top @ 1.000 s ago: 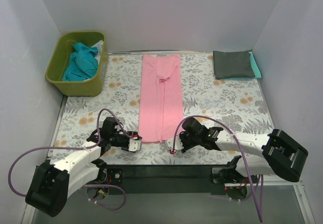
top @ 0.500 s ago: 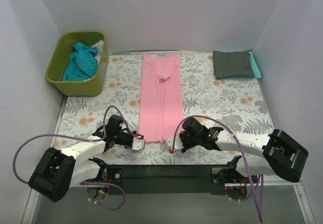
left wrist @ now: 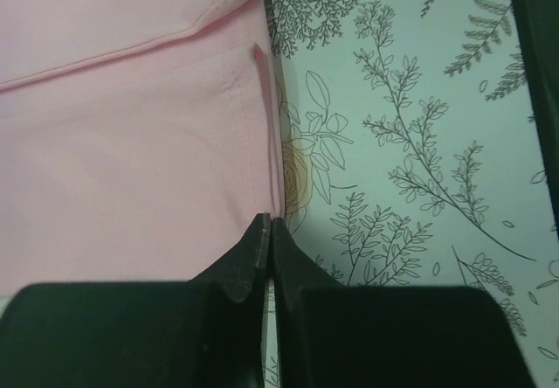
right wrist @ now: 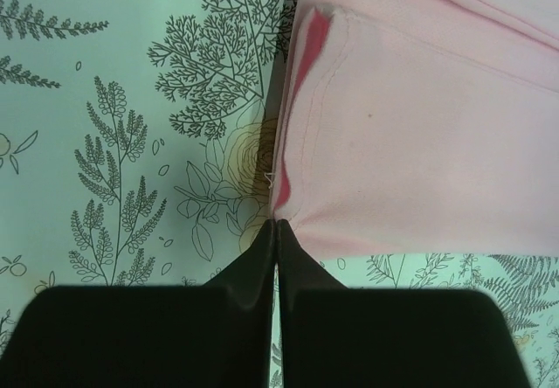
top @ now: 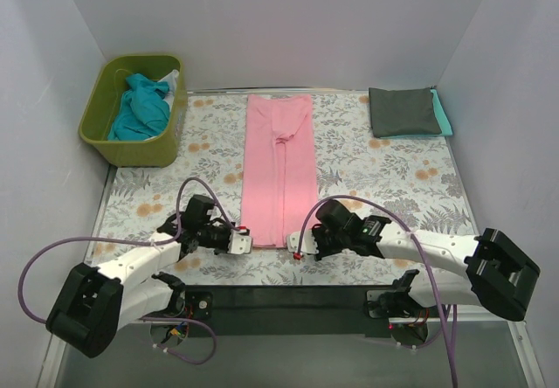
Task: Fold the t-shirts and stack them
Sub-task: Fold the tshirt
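Note:
A pink t-shirt (top: 278, 169) lies folded into a long narrow strip down the middle of the floral cloth. At its near left corner, my left gripper (top: 241, 242) is shut, and the hem (left wrist: 262, 143) runs straight into the closed tips (left wrist: 269, 223). At the near right corner, my right gripper (top: 299, 251) is shut on puckered pink fabric (right wrist: 393, 143) at its tips (right wrist: 276, 223). A folded dark grey t-shirt (top: 402, 111) rests on a teal one (top: 445, 114) at the back right. More teal t-shirts (top: 140, 108) lie crumpled in the tub.
The olive-green tub (top: 131, 148) stands at the back left, on the corner of the floral table cloth (top: 367, 174). White walls close in the back and both sides. A black bar (top: 279, 296) runs along the near edge between the arm bases.
My left gripper has closed at the pink shirt's near left corner. The right gripper has stayed shut on the near right corner.

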`<state>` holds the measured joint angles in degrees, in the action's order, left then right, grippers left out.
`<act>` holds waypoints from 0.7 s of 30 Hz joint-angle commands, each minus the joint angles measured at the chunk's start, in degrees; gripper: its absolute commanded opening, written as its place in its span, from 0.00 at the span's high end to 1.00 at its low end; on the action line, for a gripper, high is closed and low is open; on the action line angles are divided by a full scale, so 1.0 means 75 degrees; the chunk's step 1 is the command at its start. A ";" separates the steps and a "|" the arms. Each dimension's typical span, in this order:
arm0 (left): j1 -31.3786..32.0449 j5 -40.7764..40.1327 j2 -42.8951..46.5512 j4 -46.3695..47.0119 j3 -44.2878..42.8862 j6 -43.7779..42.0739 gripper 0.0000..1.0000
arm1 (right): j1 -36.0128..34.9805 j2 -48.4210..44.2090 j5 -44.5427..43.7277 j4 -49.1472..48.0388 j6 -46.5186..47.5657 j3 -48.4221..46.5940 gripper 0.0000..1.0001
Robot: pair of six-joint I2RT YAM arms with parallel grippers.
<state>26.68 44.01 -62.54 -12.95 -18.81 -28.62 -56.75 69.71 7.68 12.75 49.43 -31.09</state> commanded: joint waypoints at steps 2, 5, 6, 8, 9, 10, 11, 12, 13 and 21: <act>0.0216 0.0390 0.0803 -0.0980 -0.0246 0.0135 1.00 | -0.0015 -0.0260 0.0346 0.0713 -0.0298 -0.0471 0.99; 0.0322 0.0390 0.0991 -0.1155 -0.0375 0.0546 1.00 | -0.0015 -0.0260 0.0382 0.0795 -0.0263 -0.0565 0.99; 0.0322 0.0390 0.1038 -0.1168 -0.0421 0.0663 1.00 | -0.0015 -0.0260 0.0359 0.0807 -0.0262 -0.0658 0.99; 0.0322 0.0343 0.1015 -0.1028 -0.0620 0.1280 1.00 | 0.0078 -0.0307 0.0358 0.0889 -0.0274 -0.0752 0.99; 0.0322 0.0192 0.0957 -0.0969 -0.0714 0.1529 1.00 | 0.0148 -0.0318 0.0347 0.0913 -0.0274 -0.0799 0.99; 0.0310 0.0168 0.0806 -0.0980 -0.0912 0.1717 1.00 | 0.0230 -0.0330 0.0324 0.0913 -0.0239 -0.0869 0.99; 0.0229 0.0179 0.0723 -0.1004 -0.1019 0.1823 1.00 | 0.0405 -0.0353 0.0300 0.0901 -0.0158 -0.0882 0.99; 0.0182 0.0214 0.0676 -0.0981 -0.1089 0.1836 1.00 | 0.0476 -0.0365 0.0242 0.0913 0.0005 -0.0893 0.99; 0.0112 0.0237 0.0629 -0.0911 -0.1171 0.1859 1.00 | 0.0628 -0.0400 0.0206 0.0890 0.0100 -0.0952 0.99; -0.0556 0.0319 -0.0425 -0.0020 -0.2073 0.1802 1.00 | 0.1554 0.0009 0.0194 0.0620 0.0932 -0.1701 0.99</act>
<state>25.23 45.25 -62.65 -16.67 -30.04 -14.87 -47.83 68.45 8.99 18.76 52.62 -39.51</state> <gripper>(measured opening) 0.017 0.019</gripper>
